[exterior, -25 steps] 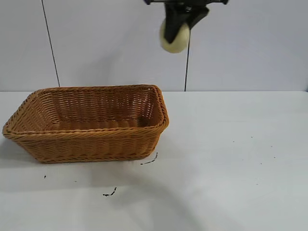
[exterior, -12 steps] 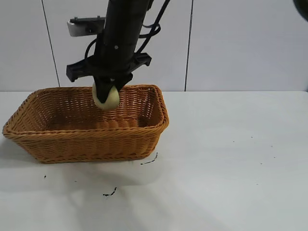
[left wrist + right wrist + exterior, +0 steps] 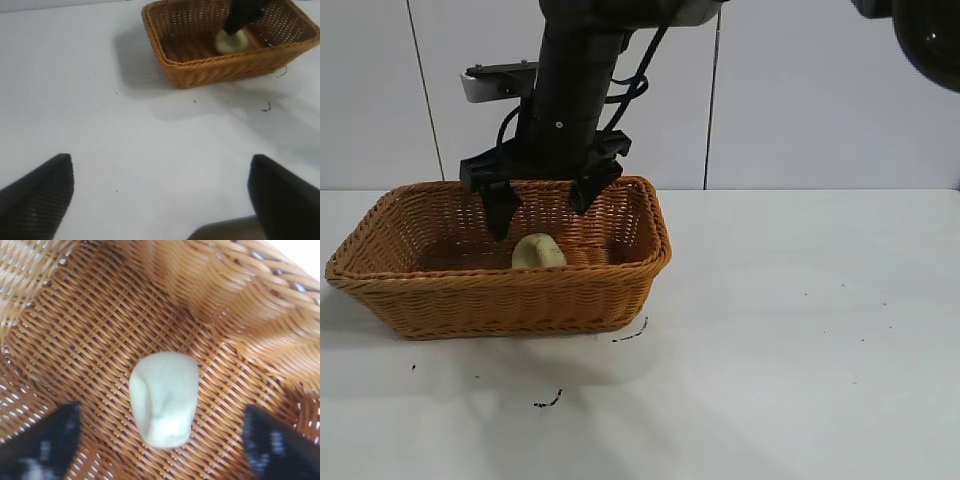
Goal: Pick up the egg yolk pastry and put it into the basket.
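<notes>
The egg yolk pastry (image 3: 538, 252) lies loose on the floor of the basket (image 3: 500, 300), near its middle. My right gripper (image 3: 542, 210) hangs straight above it, open, with one finger on each side of the pastry and not touching it. The right wrist view shows the pastry (image 3: 164, 397) on the basket's weave (image 3: 75, 315) between the spread fingers of that gripper (image 3: 160, 445). My left gripper (image 3: 160, 195) is open and empty over bare table, far from the basket (image 3: 220, 67). From there the pastry (image 3: 231, 42) shows inside the basket.
The basket stands on a white table (image 3: 800, 330) at the exterior view's left, in front of a white panelled wall. Small black marks (image 3: 548, 402) dot the table in front of the basket. The right arm's upper joint (image 3: 930, 40) hangs at the top right.
My right gripper came down from high on the right to over the basket with the pastry. It has since opened, and the pastry has dropped to the basket floor.
</notes>
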Robot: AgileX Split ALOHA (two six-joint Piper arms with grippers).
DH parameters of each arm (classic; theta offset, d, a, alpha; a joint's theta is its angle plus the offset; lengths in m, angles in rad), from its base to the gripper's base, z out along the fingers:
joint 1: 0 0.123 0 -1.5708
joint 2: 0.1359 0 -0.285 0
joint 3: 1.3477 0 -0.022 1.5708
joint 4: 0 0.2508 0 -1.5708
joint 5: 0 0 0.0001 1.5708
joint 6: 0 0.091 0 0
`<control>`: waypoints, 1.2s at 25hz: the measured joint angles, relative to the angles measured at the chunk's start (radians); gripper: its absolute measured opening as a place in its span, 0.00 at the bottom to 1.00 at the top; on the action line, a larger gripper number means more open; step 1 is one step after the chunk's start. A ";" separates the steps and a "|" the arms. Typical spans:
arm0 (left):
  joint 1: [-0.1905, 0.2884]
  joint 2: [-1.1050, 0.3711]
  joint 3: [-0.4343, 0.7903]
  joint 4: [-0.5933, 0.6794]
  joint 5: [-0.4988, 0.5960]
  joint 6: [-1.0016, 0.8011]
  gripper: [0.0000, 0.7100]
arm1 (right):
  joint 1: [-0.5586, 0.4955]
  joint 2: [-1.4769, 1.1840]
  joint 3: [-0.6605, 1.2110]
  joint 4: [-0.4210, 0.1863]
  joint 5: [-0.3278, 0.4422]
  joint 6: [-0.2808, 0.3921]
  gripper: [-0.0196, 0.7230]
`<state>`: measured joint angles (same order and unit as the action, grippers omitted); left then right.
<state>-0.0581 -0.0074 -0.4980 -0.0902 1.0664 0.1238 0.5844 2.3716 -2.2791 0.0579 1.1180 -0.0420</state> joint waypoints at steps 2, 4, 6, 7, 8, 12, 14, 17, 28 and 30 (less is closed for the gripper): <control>0.000 0.000 0.000 0.000 0.000 0.000 0.98 | -0.055 -0.005 -0.009 -0.018 0.027 0.000 0.95; 0.000 0.000 0.000 0.000 0.000 0.000 0.98 | -0.122 -0.011 -0.011 -0.044 0.052 0.000 0.95; 0.000 0.000 0.000 0.000 0.000 0.000 0.98 | -0.202 -0.015 -0.014 -0.058 0.074 0.000 0.95; 0.000 0.000 0.000 0.000 0.000 0.000 0.98 | -0.245 -0.015 -0.014 -0.058 0.083 0.000 0.95; 0.000 0.000 0.000 0.000 0.000 0.000 0.98 | -0.281 -0.015 -0.014 -0.063 0.090 0.000 0.95; 0.000 0.000 0.000 0.000 0.000 0.000 0.98 | -0.423 -0.019 -0.014 -0.066 0.095 0.000 0.95; 0.000 0.000 0.000 0.000 0.000 0.000 0.98 | -0.473 -0.025 -0.014 -0.066 0.096 0.000 0.94; 0.000 0.000 0.000 0.000 0.000 0.000 0.98 | -0.509 -0.033 -0.014 -0.066 0.097 0.000 0.94; 0.000 0.000 0.000 0.000 0.000 0.000 0.98 | -0.588 -0.350 0.410 -0.058 0.095 -0.019 0.94; 0.000 0.000 0.000 0.000 0.000 0.000 0.98 | -0.588 -0.455 0.552 -0.039 0.095 -0.024 0.94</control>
<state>-0.0581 -0.0074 -0.4980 -0.0902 1.0664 0.1238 -0.0035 1.9165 -1.7268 0.0188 1.2134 -0.0659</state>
